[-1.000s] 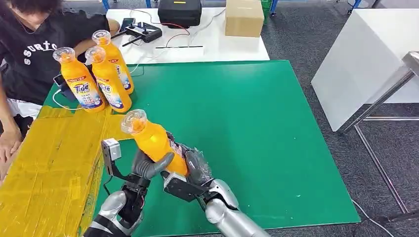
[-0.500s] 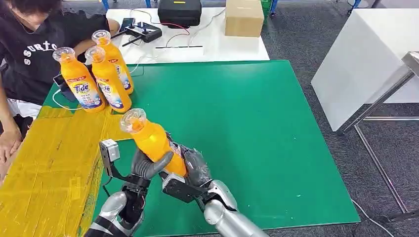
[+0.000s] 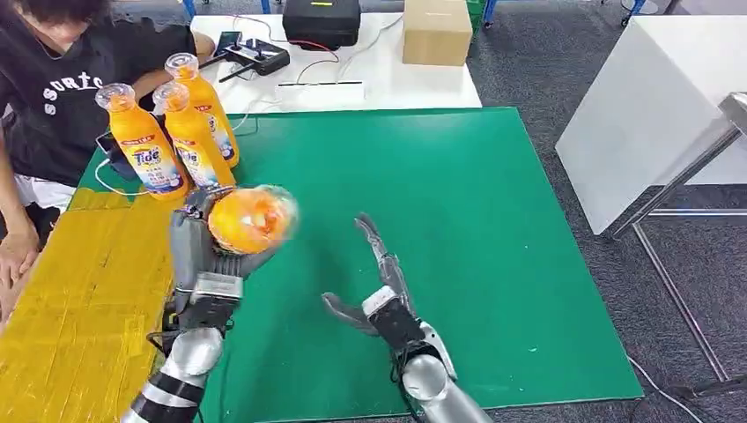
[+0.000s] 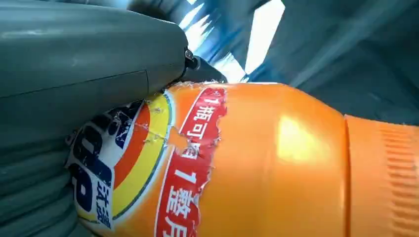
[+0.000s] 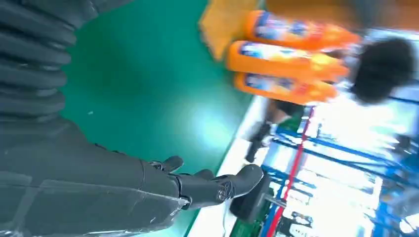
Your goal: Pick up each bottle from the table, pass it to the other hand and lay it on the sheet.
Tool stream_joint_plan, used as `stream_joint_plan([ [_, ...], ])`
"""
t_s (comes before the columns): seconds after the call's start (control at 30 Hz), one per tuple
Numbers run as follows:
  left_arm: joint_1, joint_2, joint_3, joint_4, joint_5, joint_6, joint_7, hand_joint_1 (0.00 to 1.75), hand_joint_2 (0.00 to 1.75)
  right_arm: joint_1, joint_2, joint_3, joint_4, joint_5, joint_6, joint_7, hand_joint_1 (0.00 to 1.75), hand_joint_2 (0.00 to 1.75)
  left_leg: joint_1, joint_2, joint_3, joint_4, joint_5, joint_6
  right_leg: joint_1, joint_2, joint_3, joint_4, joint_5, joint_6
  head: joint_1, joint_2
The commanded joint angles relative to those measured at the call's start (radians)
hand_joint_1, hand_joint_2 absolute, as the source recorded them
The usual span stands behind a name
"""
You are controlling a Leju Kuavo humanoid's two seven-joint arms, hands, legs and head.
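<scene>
The left hand (image 3: 204, 256) grasps an orange bottle (image 3: 250, 219) above the seam where the yellow sheet (image 3: 79, 300) meets the green mat (image 3: 458, 247); the bottle points toward the head camera and is motion-blurred, so its cap cannot be made out; the left wrist view shows its glossy orange body, a ribbed band, and a torn red, yellow and blue label with its lower part cut off. The right hand (image 3: 380, 291) hovers at 4 o'clock from it, fingers (image 3: 374, 242) released and spread, grasping nothing. Three standing bottles (image 3: 172, 137) cluster at 11 o'clock on the tabltop, beside a person (image 3: 53, 97) cut by the frame edge.
</scene>
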Motion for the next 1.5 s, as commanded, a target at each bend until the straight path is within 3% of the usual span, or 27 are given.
stream_joint_plan([
  [0.03,-0.153,0.136,0.036,0.255,-0.521,0.008,0.254,1.75,1.75,0.052,-0.1,-0.114,-0.248,-0.101,0.063,0.001,0.0,0.0,0.001,-0.002,0.003,0.0,0.0,-0.002,0.001,-0.003,0.004,0.0,-0.001,-0.001,0.0,0.0],
  [0.17,-0.29,0.253,-0.076,0.491,-0.633,-0.098,0.393,1.75,1.75,0.052,-0.109,-0.127,-0.29,-0.111,0.069,-0.013,0.0,0.0,0.002,-0.002,0.003,0.0,0.0,-0.003,0.002,-0.004,0.003,0.0,-0.001,-0.002,0.0,0.0],
  [0.2,-0.305,0.259,-0.077,0.527,-0.615,-0.074,0.38,1.75,1.75,0.055,-0.11,-0.132,-0.301,-0.111,0.068,-0.012,0.0,0.0,0.001,-0.003,0.003,0.0,0.001,-0.002,0.001,-0.004,0.002,0.001,-0.001,-0.002,0.0,0.0],
  [0.3,-0.389,0.274,-0.091,0.709,-0.62,-0.244,0.425,1.75,1.75,0.083,-0.113,-0.19,-0.357,-0.116,0.06,-0.015,0.0,0.0,0.002,-0.003,0.004,0.0,0.002,-0.006,0.002,-0.004,0.004,0.001,-0.001,-0.002,0.0,0.0],
  [0.43,-0.418,0.258,-0.058,0.828,-0.578,-0.318,0.448,1.75,1.75,0.119,-0.109,-0.244,-0.409,-0.116,0.066,-0.012,0.0,0.0,0.001,-0.001,0.003,0.0,0.002,-0.005,0.002,-0.002,0.002,0.003,0.0,-0.001,0.001,0.0],
  [0.6,-0.493,0.222,0.052,1.051,-0.517,-0.474,0.61,1.75,1.75,0.134,-0.091,-0.289,-0.451,-0.09,0.074,-0.001,0.0,0.0,0.001,-0.002,0.002,0.0,0.002,-0.005,0.001,-0.001,0.001,0.003,-0.001,-0.001,0.0,0.0],
  [0.87,-0.479,0.223,0.106,1.069,-0.487,-0.483,0.65,1.75,1.75,0.135,-0.09,-0.323,-0.446,-0.085,0.061,0.007,0.0,0.0,0.002,0.0,0.004,0.0,0.001,-0.006,0.002,0.0,0.003,0.003,-0.001,-0.002,0.0,0.0],
  [0.93,-0.459,0.226,0.139,1.06,-0.461,-0.451,0.636,0.0,1.75,0.137,-0.095,-0.334,-0.442,-0.081,0.059,0.014,0.0,0.0,0.001,0.002,0.004,-0.001,0.002,-0.005,0.001,0.002,0.002,0.002,0.0,-0.002,0.0,0.0],
  [1.5,-0.275,0.173,0.268,0.77,-0.233,-0.212,0.398,0.0,1.75,0.192,-0.115,-0.365,-0.427,-0.048,0.064,0.03,0.0,0.0,0.001,0.001,0.003,0.0,0.002,-0.006,0.001,0.001,0.001,0.004,0.0,-0.002,0.0,0.0],
])
